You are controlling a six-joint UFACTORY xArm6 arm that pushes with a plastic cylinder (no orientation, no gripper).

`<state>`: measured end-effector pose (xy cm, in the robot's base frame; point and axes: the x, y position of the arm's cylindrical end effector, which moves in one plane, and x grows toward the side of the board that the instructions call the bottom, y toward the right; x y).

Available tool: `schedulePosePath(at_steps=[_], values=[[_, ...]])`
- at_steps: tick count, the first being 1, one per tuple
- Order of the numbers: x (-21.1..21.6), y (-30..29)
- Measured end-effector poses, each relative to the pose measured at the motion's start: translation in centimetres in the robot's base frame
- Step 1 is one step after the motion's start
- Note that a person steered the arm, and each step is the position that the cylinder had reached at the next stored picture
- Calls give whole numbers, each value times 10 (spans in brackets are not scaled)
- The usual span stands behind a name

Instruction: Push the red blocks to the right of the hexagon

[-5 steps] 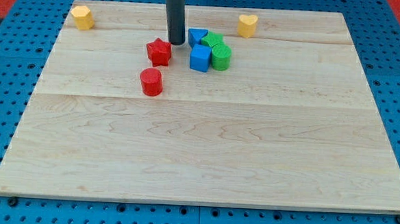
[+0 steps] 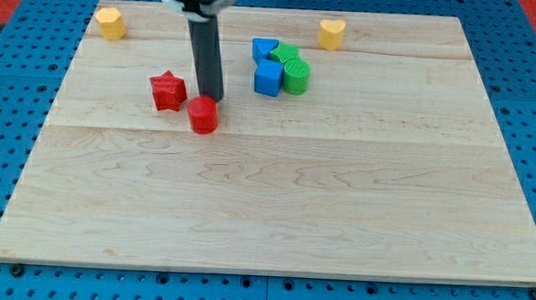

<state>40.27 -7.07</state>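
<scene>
**Camera view: rod tip stands against the red cylinder near the middle-left of the board**

A pale wooden board [image 2: 274,205] lies on a blue pegboard surface [image 2: 2,136]. The arm carries no gripper, so there is nothing to open or close; it ends in a straight dark rod that comes down from the view's top. My tip [image 2: 208,99] sits at the upper edge of the red cylinder [image 2: 202,115], touching it or very nearly so; the exact contact cannot be made out.

The red star [image 2: 167,91] lies just to the view's left of the rod, apart from the red cylinder and slightly higher in the view. Both red blocks are in the board's upper-left part.

To the view's right of the rod, well apart from the red blocks, four blocks huddle together: a blue triangular block [image 2: 264,49] at the top, a blue cube [image 2: 268,77] below it, a green block [image 2: 286,54] of unclear shape beside the triangle, and a green cylinder [image 2: 297,77] beside the cube.

Two yellow blocks sit near the board's top edge. One yellow block [image 2: 110,22], roughly hexagonal, is in the top-left corner. The other, a yellow heart-like block [image 2: 331,33], lies above and to the right of the blue and green group.
</scene>
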Motion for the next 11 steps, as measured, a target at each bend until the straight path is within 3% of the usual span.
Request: schedulePosePath(at_steps=[3,4,5,8,10,11], values=[[96,43],[113,14],[75,-33],[-79,-93],[-118,-110],[-105,-118]])
